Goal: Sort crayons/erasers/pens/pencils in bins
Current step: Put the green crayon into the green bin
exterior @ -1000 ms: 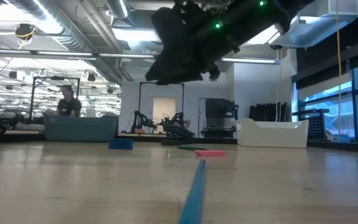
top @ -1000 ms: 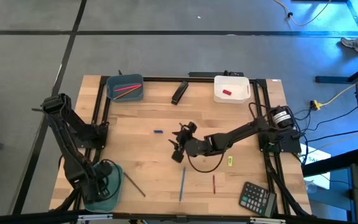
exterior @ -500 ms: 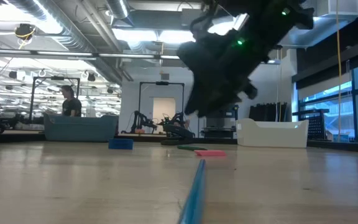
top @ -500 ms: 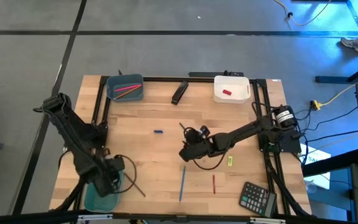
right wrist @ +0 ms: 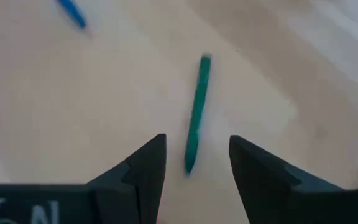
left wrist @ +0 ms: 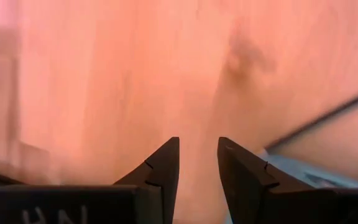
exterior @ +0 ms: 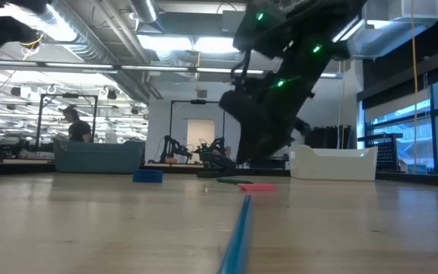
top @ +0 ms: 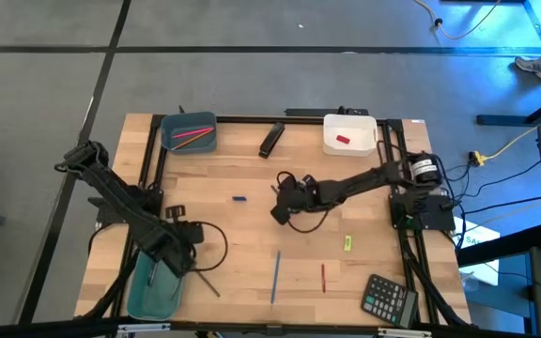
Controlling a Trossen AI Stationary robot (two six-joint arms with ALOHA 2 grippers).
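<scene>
My right gripper (right wrist: 194, 149) hangs open above the middle of the table (top: 252, 235), tipped down over a green stick (right wrist: 195, 112) that lies flat on the wood. The stick's near end shows between the fingers, untouched. A small blue piece (right wrist: 72, 12) lies beyond it. My left gripper (left wrist: 197, 149) is open and holds nothing, above bare wood just beside the teal bin (top: 153, 289). A dark grey pen (top: 203, 280) lies on the table by that bin. A blue pencil (top: 275, 277) and a thin red pen (top: 323, 275) lie near the front.
The blue-grey bin (top: 189, 131) with pink-red sticks stands at the far left. The white bin (top: 350, 134) with a red eraser (top: 343, 140) stands at the far right. A black oblong object (top: 270, 139) lies between them. The calculator (top: 388, 299) and a yellow-green piece (top: 348, 242) lie front right.
My left gripper has swung from above the teal bin toward the table's right and far side and has rolled about its own axis. My right gripper has gone toward the far edge, sunk a little and tipped further down over the green stick. Both gaps are unchanged.
</scene>
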